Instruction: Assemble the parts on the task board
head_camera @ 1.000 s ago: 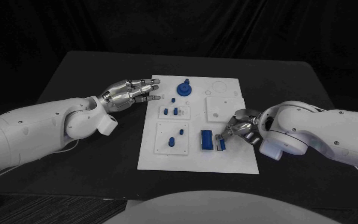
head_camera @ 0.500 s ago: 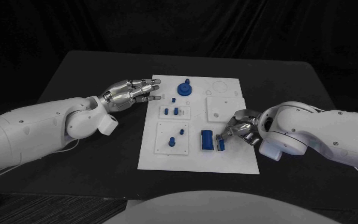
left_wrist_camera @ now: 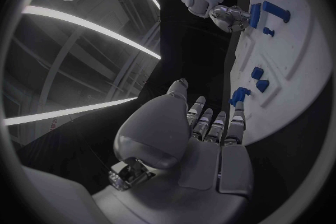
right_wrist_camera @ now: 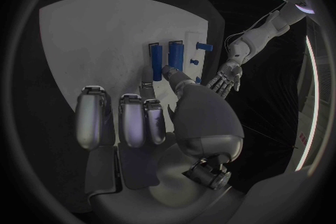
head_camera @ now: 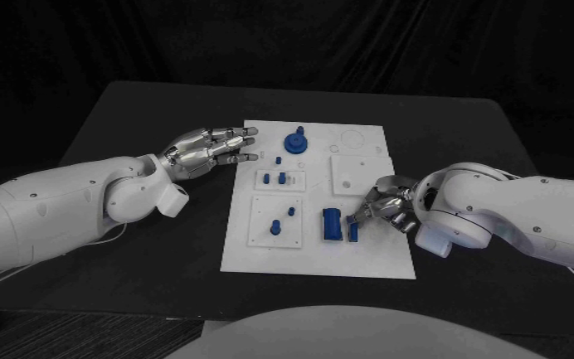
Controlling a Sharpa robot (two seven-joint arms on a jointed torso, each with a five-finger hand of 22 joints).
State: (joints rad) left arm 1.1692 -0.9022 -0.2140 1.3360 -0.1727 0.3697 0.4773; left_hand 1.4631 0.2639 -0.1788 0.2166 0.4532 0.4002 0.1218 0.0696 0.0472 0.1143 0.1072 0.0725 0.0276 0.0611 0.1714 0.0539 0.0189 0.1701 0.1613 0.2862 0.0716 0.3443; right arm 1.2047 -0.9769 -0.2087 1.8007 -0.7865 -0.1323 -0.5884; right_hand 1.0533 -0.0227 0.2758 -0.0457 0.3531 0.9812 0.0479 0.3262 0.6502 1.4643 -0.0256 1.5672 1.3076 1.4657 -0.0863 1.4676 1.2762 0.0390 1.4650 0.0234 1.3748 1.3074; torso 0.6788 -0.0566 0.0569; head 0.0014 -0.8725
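The white task board (head_camera: 321, 255) lies mid-table. The right hand (head_camera: 381, 207) hovers at its right edge, fingertips just by the slim blue bar (head_camera: 354, 230) beside the larger blue block (head_camera: 329, 224). The left hand (head_camera: 211, 150) hovers, fingers extended, holding nothing.

A robot lab: black-draped backdrop (head_camera: 287, 19), black table (head_camera: 143, 110), white task board (head_camera: 359, 259).

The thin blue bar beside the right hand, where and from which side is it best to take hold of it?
Probably across its two long sides, near the middle, coming from above. The thin blue bar lies flat on the task board, close beside the thicker blue block, so fingers have little room between them. The right hand is already next to it.
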